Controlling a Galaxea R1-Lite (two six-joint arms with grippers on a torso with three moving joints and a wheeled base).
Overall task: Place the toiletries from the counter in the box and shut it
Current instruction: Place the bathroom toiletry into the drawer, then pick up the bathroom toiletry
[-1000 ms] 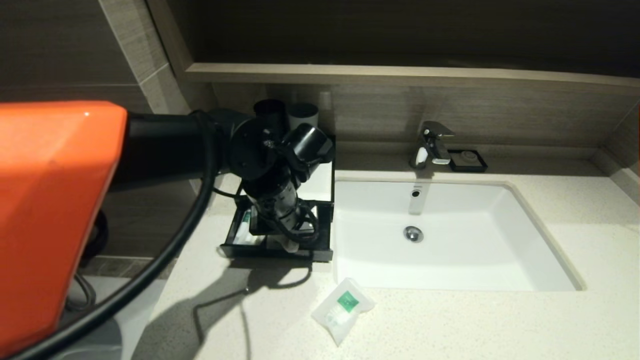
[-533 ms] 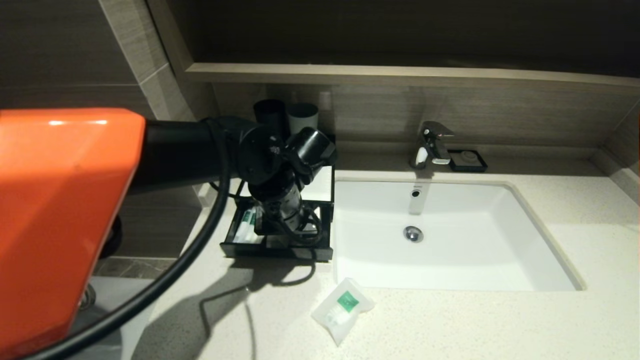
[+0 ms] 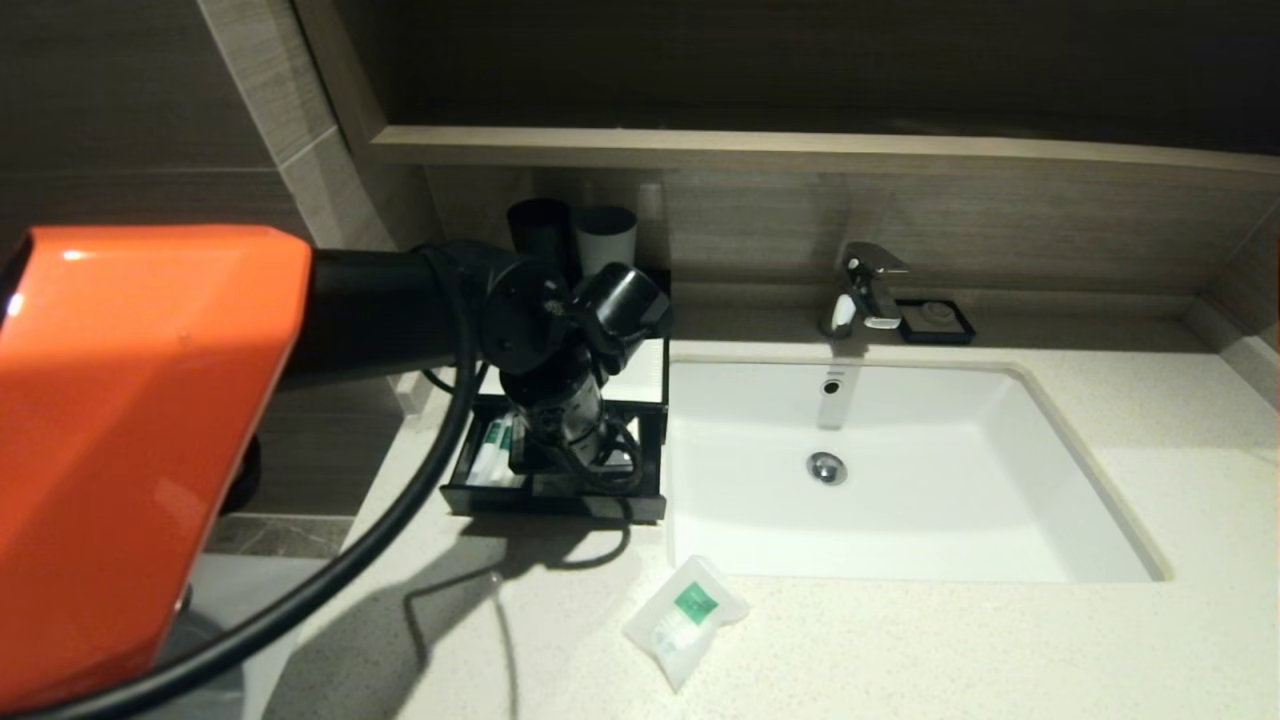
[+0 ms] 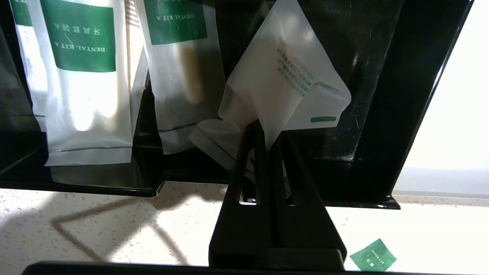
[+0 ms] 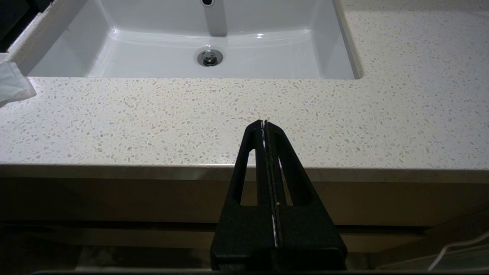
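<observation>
While left gripper (image 4: 267, 131) pinches it, plain sachet (image 4: 284, 82) tilted diagonally.

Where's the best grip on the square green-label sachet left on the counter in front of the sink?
Probably from straight above, on the squarish sachet at its loose sealed edge nearest the sink, where the film looks raised. It lies flat on the counter, so a level approach would only push it. The left gripper is shut on the small plain sachet over the drawer.
</observation>
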